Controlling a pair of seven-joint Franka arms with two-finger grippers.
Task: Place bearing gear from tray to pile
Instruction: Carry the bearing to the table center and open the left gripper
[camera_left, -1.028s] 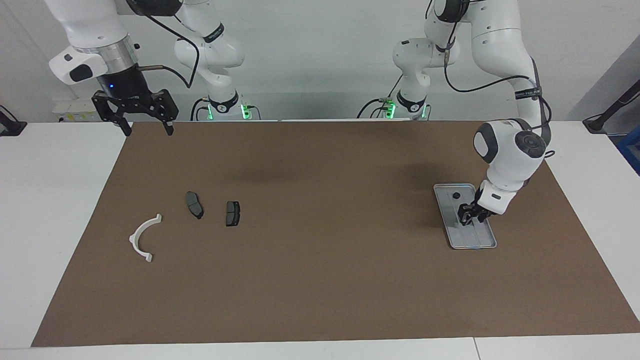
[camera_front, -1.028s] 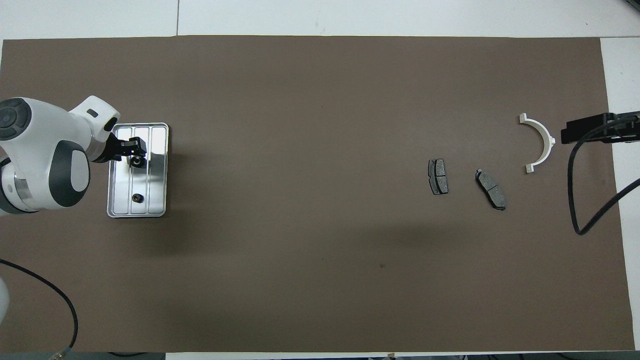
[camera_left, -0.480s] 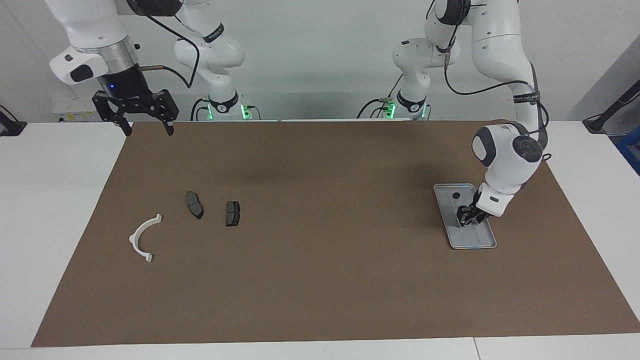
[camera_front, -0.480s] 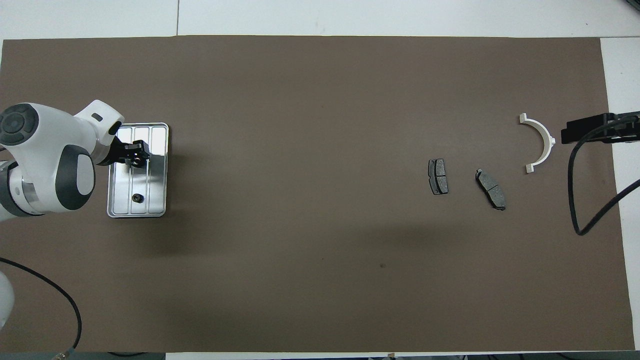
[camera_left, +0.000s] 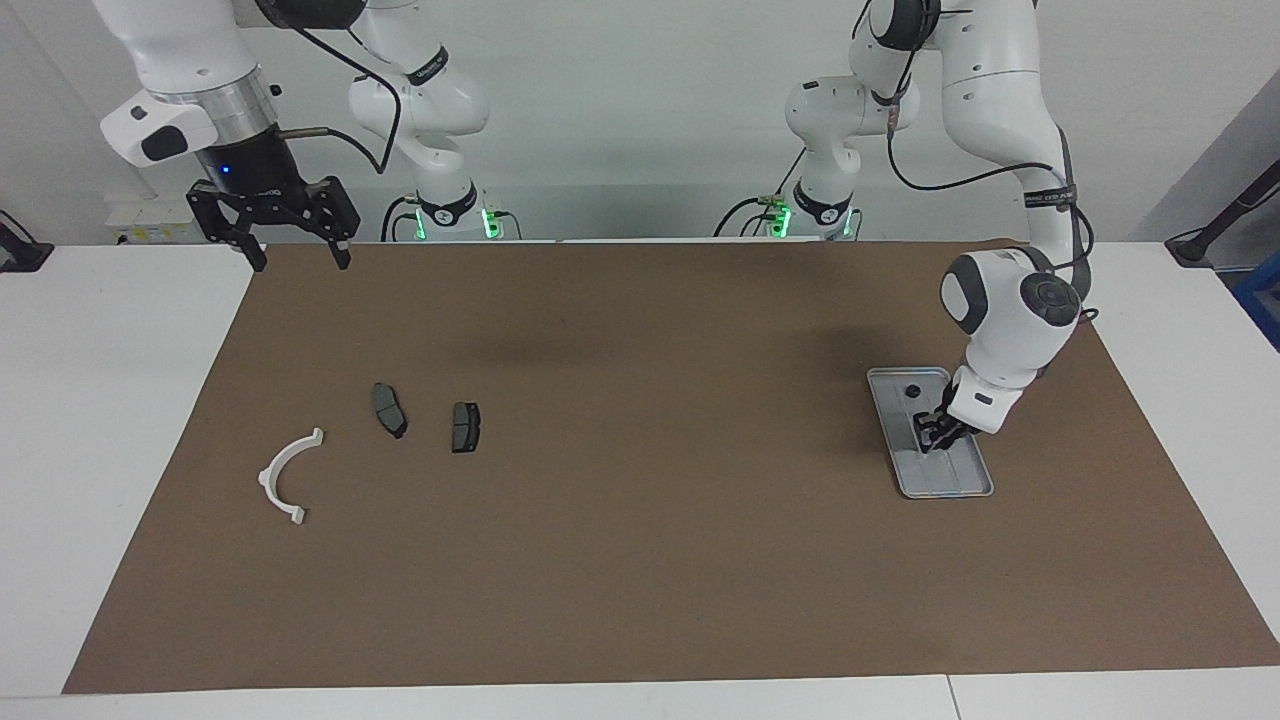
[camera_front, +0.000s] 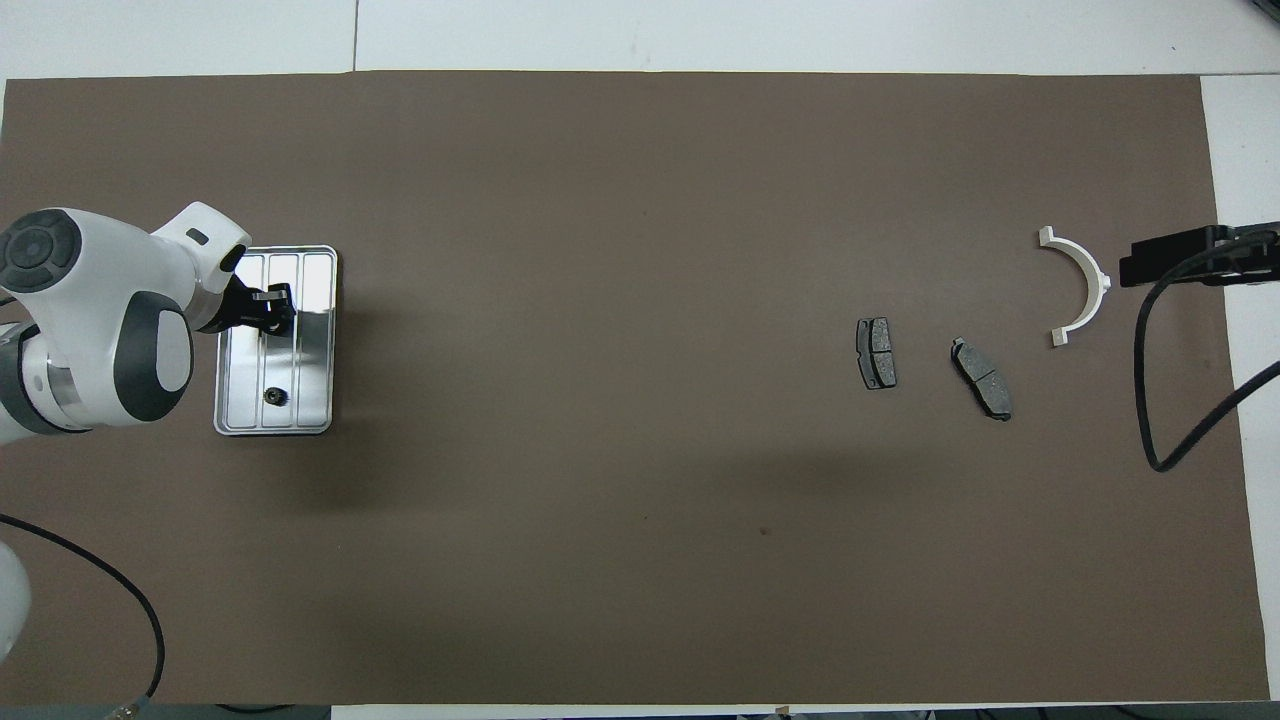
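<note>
The silver tray (camera_left: 958, 476) (camera_front: 314, 292) lies on the mat at the left arm's end. My left gripper (camera_left: 932, 438) (camera_front: 270, 318) is down in the tray, its fingers shut on a small dark bearing gear that they mostly hide. A second bearing gear (camera_left: 912, 390) (camera_front: 272, 397) lies in the tray, nearer to the robots. The pile is at the right arm's end: a white half-ring (camera_left: 265, 480) (camera_front: 1103, 287) and two dark pads (camera_left: 389, 410) (camera_front: 981, 378), (camera_left: 466, 427) (camera_front: 876, 353). My right gripper (camera_left: 298, 262) (camera_front: 1190, 268) waits open, raised over the mat's corner.
A brown mat (camera_left: 640, 560) covers most of the white table. A black cable (camera_front: 1160, 400) from the right arm hangs over the mat's edge beside the pile.
My left gripper's fingers have closed around the gear in the tray, and the hand has shifted slightly. The right arm has not moved.
</note>
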